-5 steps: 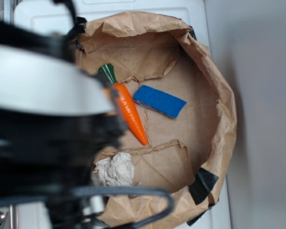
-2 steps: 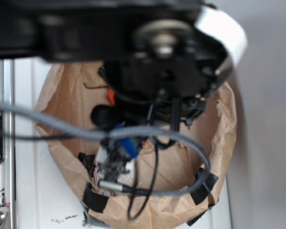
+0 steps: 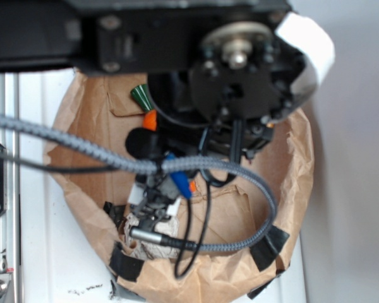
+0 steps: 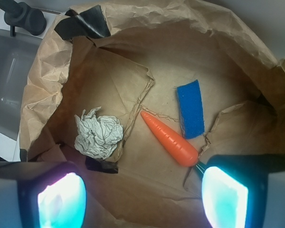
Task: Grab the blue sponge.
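A brown paper liner [image 4: 47, 80] covers the basin. The hand [image 4: 142, 197], fingers spread, hovers above; blue sponge [image 4: 190, 108] lies ungrasped beside carrot [image 4: 169, 140].

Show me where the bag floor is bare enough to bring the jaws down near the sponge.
Bare paper lies beyond the blue sponge, toward the far bag wall, and between the carrot and the crumpled paper ball. It is crowded where the sponge's near end almost meets the carrot.
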